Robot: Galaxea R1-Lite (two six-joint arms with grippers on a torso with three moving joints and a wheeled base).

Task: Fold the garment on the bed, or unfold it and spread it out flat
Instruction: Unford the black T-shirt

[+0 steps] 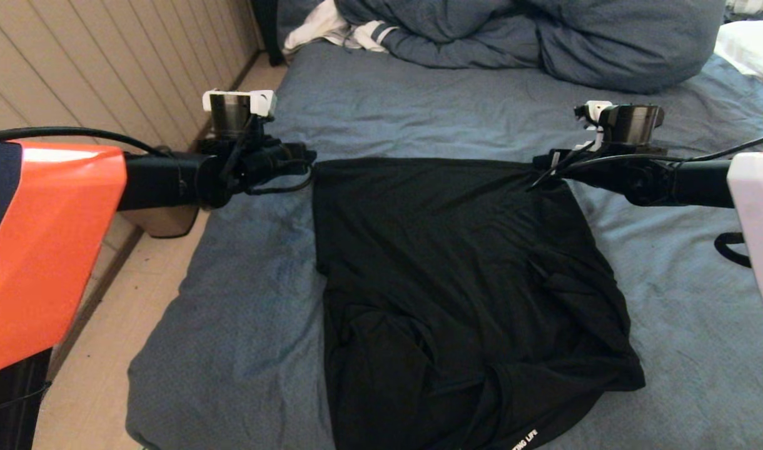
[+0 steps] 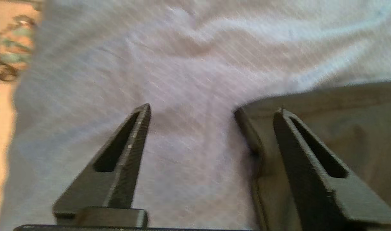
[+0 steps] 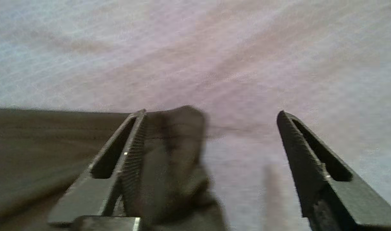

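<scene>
Both end effectors, left (image 2: 211,109) and right (image 3: 211,112), gape wide at the black T-shirt's (image 1: 456,262) far corners. Judging by this, they are releasing it flat on the bed (image 1: 419,106).

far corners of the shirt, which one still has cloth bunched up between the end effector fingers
The far corner at the right end effector: a fold of the black shirt stands up between its open fingers. At the left end effector, the corner lies flat beside one finger.
</scene>
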